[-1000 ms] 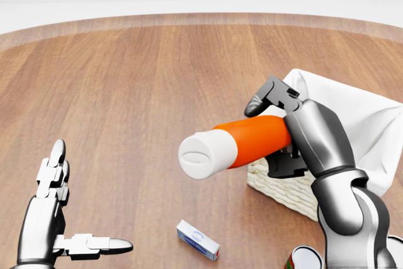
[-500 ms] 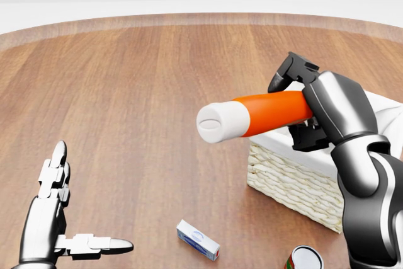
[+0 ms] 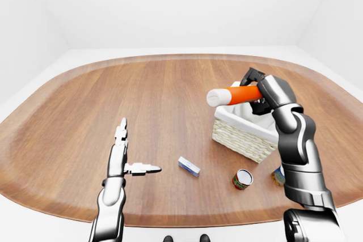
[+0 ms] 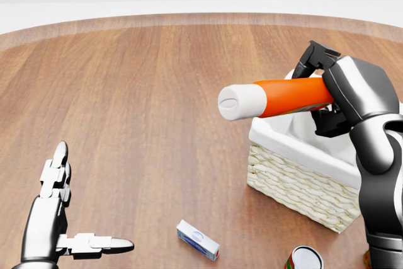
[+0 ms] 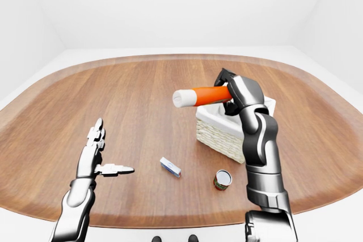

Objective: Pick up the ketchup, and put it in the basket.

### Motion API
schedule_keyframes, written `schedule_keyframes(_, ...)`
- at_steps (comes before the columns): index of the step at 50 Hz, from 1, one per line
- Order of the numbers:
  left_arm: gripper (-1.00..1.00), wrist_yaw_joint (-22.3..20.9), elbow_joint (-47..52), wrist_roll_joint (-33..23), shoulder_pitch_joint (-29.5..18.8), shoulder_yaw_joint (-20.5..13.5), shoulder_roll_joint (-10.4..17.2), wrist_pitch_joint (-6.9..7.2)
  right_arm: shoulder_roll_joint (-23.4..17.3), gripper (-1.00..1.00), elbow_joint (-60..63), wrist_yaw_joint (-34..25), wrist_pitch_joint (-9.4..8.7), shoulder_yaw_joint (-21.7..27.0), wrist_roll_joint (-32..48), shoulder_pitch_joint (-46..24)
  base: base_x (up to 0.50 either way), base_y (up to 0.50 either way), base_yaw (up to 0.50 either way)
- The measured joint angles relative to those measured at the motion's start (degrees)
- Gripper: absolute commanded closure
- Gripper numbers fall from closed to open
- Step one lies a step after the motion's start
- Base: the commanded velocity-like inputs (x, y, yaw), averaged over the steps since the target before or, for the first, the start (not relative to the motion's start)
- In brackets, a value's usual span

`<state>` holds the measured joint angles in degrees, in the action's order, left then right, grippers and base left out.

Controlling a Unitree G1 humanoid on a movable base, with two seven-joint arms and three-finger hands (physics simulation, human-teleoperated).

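Hovering ketchup (image 4: 277, 99) in right robot hand (image 4: 327, 96), over white-lined basket (image 4: 296, 177)

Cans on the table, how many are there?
2. One can stands below the basket in the left-eye view; a second can, right of it, is mostly hidden behind the right arm.

ketchup (image 4: 277, 99) carried rightward, perhaps over basket (image 4: 296, 177)

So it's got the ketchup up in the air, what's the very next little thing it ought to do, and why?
Probably carry the ketchup a bit further right and lower it. The right hand holds it lying sideways above the basket, but its white cap end pokes out past the basket's left rim, so letting go now might drop it onto the table.
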<state>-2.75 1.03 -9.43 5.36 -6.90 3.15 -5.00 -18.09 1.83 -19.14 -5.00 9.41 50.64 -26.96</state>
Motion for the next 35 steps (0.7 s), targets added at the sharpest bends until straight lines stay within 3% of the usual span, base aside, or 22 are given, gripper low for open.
schedule_keyframes(35,-1.0,0.26,-0.81,-0.02,-0.51,0.08,0.15,0.0,-5.29,1.0,-9.29,0.31,0.0,1.11,4.19,-4.63,0.0,0.0,0.0)
